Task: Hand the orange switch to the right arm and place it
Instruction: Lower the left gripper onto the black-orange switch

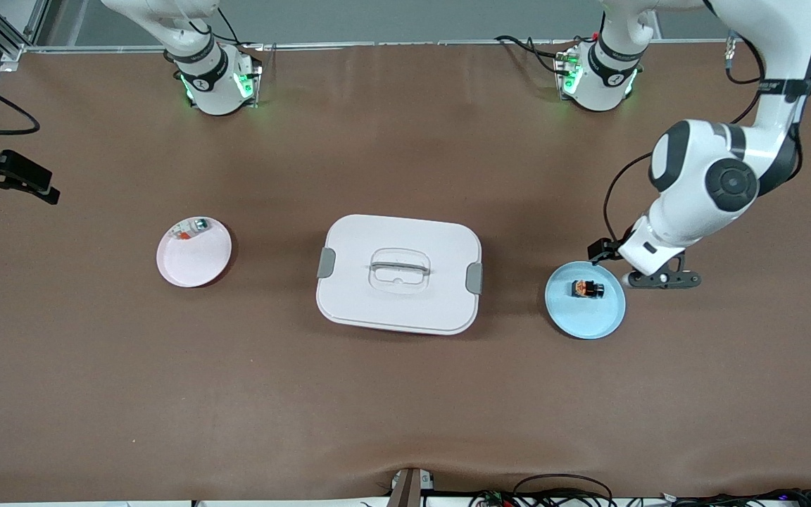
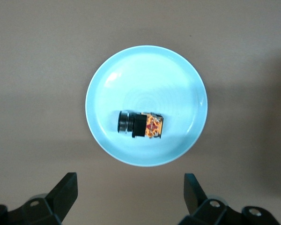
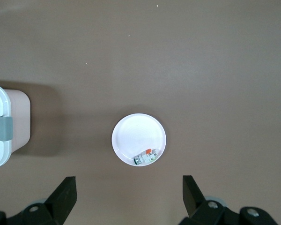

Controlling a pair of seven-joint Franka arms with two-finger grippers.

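Observation:
The orange switch (image 1: pixel 587 288), a tiny black block with an orange-and-yellow top, lies on its side in a light blue plate (image 1: pixel 592 324) toward the left arm's end of the table. It also shows in the left wrist view (image 2: pixel 141 124), on the same plate (image 2: pixel 178 84). My left gripper (image 1: pixel 635 263) hangs open and empty above the table beside the plate's rim; its fingers (image 2: pixel 131 182) stand wide apart, clear of the plate. My right gripper (image 3: pixel 130 183) is open and empty, high over the table near a white plate (image 3: pixel 136 131). It is at the left edge of the front view.
A white lidded box (image 1: pixel 398 274) with grey latches stands mid-table. The white plate (image 1: pixel 198 264) toward the right arm's end holds a small white part with orange and green bits (image 1: pixel 191 229). My right gripper (image 1: pixel 8 176) juts in at that table end.

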